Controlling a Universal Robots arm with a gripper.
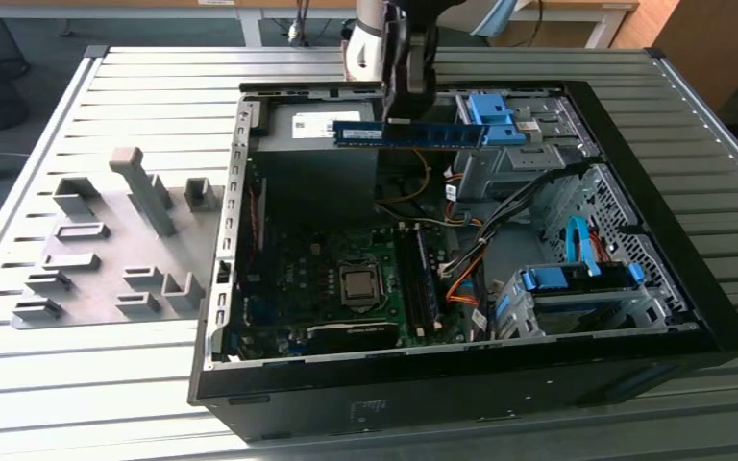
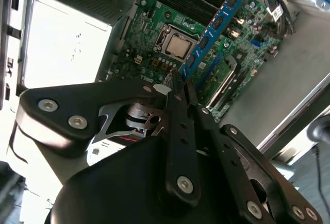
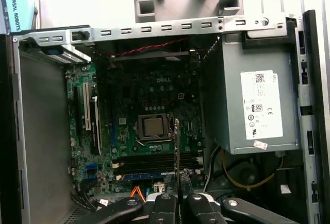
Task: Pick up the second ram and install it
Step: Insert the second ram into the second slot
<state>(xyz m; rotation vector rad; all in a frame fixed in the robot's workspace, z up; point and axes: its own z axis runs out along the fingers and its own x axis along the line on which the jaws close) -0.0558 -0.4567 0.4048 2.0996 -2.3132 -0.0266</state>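
holder blocks (image 1: 112, 240): grey, on the slatted table (image 1: 151, 77) at the exterior view's left, just beside the open computer case (image 1: 472, 384).
motherboard (image 1: 331, 298): flat on the case floor, its processor socket (image 1: 360, 285) uncovered.
second ram (image 1: 446, 133): level in the air above the case's far end — well apart from the motherboard below.
gripper (image 1: 402, 117): clamped tight on the second ram from above; in both wrist views the second ram (image 2: 219, 20) (image 3: 177, 147) reaches out past the gripper (image 2: 178, 87) (image 3: 178, 195).
drive latches (image 1: 498, 120): bright blue — just beside the stick, toward the exterior view's right.

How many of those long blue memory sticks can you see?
2. One stick is gripped in the end effector, above the case. The other stick sits in a motherboard slot. More could be hidden behind cables.
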